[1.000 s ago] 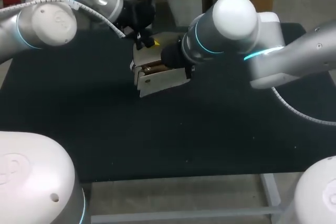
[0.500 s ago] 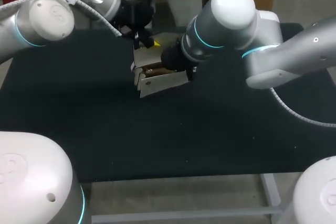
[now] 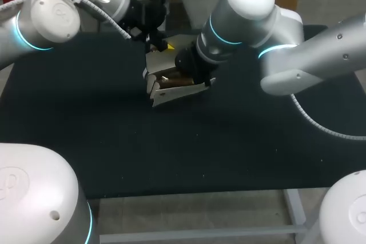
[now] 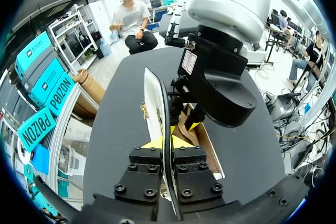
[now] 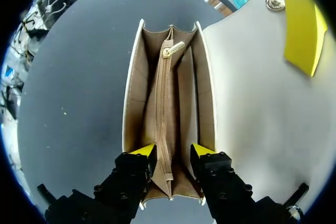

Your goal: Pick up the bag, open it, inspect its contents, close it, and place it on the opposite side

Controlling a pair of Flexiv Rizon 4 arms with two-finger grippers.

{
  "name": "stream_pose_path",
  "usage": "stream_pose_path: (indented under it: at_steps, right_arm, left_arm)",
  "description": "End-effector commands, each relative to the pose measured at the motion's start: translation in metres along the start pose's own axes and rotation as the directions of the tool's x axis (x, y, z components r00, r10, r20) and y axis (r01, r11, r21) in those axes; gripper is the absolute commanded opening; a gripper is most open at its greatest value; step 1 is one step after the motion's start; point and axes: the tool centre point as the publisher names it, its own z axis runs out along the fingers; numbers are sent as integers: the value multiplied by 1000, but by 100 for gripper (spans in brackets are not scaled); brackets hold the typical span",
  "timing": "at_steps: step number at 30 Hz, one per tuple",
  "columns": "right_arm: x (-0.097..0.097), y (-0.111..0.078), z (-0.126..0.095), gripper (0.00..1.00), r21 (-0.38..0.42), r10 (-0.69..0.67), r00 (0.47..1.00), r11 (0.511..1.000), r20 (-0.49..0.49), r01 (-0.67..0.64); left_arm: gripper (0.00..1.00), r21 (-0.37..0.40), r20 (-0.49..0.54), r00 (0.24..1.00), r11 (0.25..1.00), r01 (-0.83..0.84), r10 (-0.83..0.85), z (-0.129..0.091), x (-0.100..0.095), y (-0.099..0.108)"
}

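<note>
The left arm (image 3: pixel 51 24) and right arm (image 3: pixel 309 64) are silver-grey tubes with white caps and cyan rings, each trailed by a white ribbed cable (image 3: pixel 320 120). The left hand (image 4: pixel 167 142) and right hand (image 5: pixel 172 153) are black, screw-studded blocks with yellow fingertips (image 5: pixel 144 150).

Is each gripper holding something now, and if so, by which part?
The left gripper holds the bag by its open flap. The right gripper holds nothing; it is open around the bag's zipped middle pocket.
</note>
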Motion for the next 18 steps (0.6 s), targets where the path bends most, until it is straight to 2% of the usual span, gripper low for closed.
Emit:
stream_pose_path:
  at_steps: [1, 4, 6, 13, 18]
  right_arm:
    - [-4, 2, 13, 49, 0, -3, 999, 1000, -48, 3]
    - [-4, 2, 14, 50, 0, -3, 999, 1000, -52, 3]
    - [-4, 2, 14, 54, 1, -5, 998, 1000, -55, 5]
    - [-4, 2, 15, 91, 1, -18, 998, 1000, -67, 18]
    - [-4, 3, 15, 100, 0, -21, 997, 1000, -71, 21]
  left_arm:
    - [0, 5, -5, 1000, 1000, -6, 6, 1, 3, -3]
    - [0, 7, -9, 1000, 1000, -13, 13, 1, 3, -3]
    - [0, 6, -13, 1000, 1000, -20, 20, 1, 3, -3]
    - [0, 10, -23, 999, 999, -41, 41, 2, 3, -2]
    - [0, 9, -26, 999, 999, -44, 44, 3, 3, -2]
